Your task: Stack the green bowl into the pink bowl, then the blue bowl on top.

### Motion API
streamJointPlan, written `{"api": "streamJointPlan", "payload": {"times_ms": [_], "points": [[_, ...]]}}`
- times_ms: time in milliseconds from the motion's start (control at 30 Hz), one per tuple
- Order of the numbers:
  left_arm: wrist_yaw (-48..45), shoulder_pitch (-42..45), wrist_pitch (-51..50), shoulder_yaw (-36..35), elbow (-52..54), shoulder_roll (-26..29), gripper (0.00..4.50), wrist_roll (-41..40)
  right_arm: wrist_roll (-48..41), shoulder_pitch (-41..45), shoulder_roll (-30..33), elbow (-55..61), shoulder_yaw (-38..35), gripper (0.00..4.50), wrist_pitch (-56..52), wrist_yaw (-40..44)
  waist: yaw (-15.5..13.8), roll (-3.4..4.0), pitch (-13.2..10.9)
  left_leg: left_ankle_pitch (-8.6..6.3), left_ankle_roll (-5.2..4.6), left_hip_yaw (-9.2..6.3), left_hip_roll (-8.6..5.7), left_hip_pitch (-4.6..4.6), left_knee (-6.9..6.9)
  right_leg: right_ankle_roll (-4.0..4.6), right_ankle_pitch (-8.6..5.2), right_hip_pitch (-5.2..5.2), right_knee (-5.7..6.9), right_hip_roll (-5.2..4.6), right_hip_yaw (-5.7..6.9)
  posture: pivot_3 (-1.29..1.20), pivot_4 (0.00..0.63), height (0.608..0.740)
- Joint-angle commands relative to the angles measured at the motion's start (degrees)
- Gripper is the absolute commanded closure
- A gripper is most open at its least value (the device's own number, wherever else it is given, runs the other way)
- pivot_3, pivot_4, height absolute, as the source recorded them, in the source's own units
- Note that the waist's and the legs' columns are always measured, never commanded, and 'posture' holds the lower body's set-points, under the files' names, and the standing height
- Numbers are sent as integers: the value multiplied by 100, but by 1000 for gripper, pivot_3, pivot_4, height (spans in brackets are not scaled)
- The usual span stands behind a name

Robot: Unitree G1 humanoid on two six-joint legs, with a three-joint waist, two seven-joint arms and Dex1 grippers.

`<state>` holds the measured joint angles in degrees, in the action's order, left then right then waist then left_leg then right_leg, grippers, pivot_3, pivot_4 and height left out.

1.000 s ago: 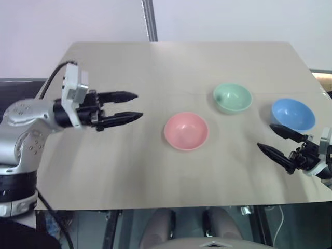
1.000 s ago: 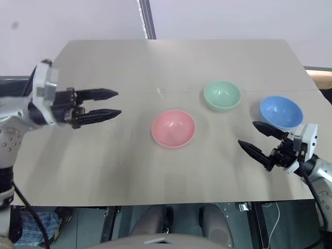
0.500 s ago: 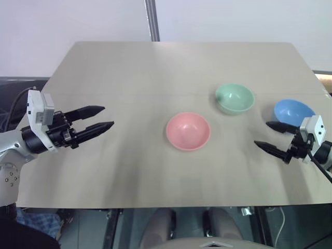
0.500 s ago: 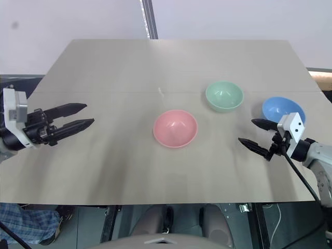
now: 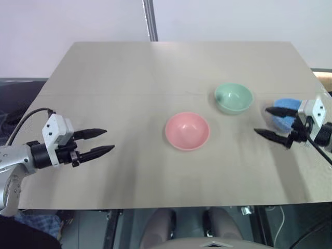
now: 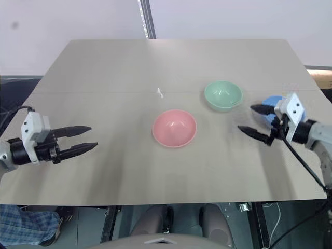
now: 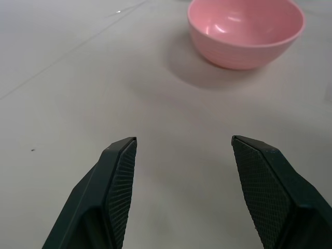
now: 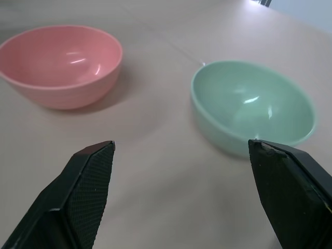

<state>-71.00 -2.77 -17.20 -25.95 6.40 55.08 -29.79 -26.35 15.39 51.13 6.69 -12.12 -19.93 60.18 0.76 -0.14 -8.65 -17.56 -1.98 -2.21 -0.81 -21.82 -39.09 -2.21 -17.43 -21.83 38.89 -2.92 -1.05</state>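
Overall, one table [image 5: 155, 67], beige and wide, is catalogued as the largest item; all three bowls are borne on it, each upright and standing apart from the others.

Left gripper [image 5: 101, 141]: held over the table's left near part, well apart from every bowl, its two black fingers [image 7: 118, 176] parted with nothing between them. In its wrist view the pink bowl is seen ahead.

Right gripper [image 5: 271, 122]: held at the table's right side, fingers [image 8: 85, 187] spread wide and empty, pointed toward the middle of the table. The blue bowl is largely covered by it in the head views.

Pink bowl [image 5: 187, 130]: set near the table's centre, empty, nothing stacked in it.

Green bowl [image 5: 233, 97]: set farther back and to the right of the pink bowl, empty, near it but not touching.

Blue bowl [image 5: 283, 122]: set at the right edge, just behind the right gripper; whether it is touched cannot be told.
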Motion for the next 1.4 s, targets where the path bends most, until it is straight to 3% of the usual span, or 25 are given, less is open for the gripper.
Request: {"api": "streamJointPlan", "payload": {"times_ms": [33,167,300,533,700,733,800,1000,1267,1400], "points": [[-129,179,250,56,-150,159,1411,108,311,476,195,317,280,0,-176,-180,0,0,0,0,0,-1,0,-2,2,0,0,-1,-2,0,1,0,150,740],[-175,375,328,184,-275,143,1411,123,1277,1236,307,224,1103,0,-219,-465,4,2,-2,11,20,6,-2,-18,1,0,0,-20,-3,-3,-5,0,150,740],[-181,565,337,315,-309,65,1411,95,1979,1703,-200,-398,1760,0,126,-865,4,-3,2,13,23,7,-3,-62,-3,0,0,-64,1,-3,-4,0,150,740],[-216,781,331,425,-382,49,1411,69,2577,2299,-803,-1700,2396,0,257,-848,16,-2,1,14,24,17,-5,-114,-16,-2,1,-120,15,5,-9,0,150,740],[-245,791,289,386,-341,93,1411,33,2688,2526,-1172,-2288,2370,0,363,-984,40,-2,0,15,24,22,-7,-115,-17,-2,1,-121,17,7,-12,0,150,740],[-252,775,285,367,-332,105,1280,27,2714,2545,-1207,-2351,2359,420,425,-995,42,-1,0,15,24,22,-7,-115,-18,-2,1,-122,20,9,-14,0,150,740],[-262,751,280,344,-317,112,1280,19,2743,2560,-1237,-2411,2342,839,510,-975,46,-2,0,15,25,22,-6,-114,-18,-2,1,-123,23,10,-15,0,150,740],[-244,747,267,333,-290,98,1280,1,2766,2611,-1308,-2427,2318,3533,553,-909,53,-1,0,15,24,24,-6,-113,-22,-2,1,-123,29,11,-15,0,150,740],[-232,786,283,405,-313,63,1280,-8,2583,2617,-1294,-1983,2218,3533,871,-669,92,-1,0,15,25,24,-6,-111,-25,-2,1,-124,35,11,-18,0,150,740],[-249,847,306,446,-372,70,1280,2,2361,2573,-1243,-1392,2147,3533,528,-457,141,-1,0,15,25,25,-6,-111,-25,-2,1,-125,38,11,-20,0,150,740]]}}
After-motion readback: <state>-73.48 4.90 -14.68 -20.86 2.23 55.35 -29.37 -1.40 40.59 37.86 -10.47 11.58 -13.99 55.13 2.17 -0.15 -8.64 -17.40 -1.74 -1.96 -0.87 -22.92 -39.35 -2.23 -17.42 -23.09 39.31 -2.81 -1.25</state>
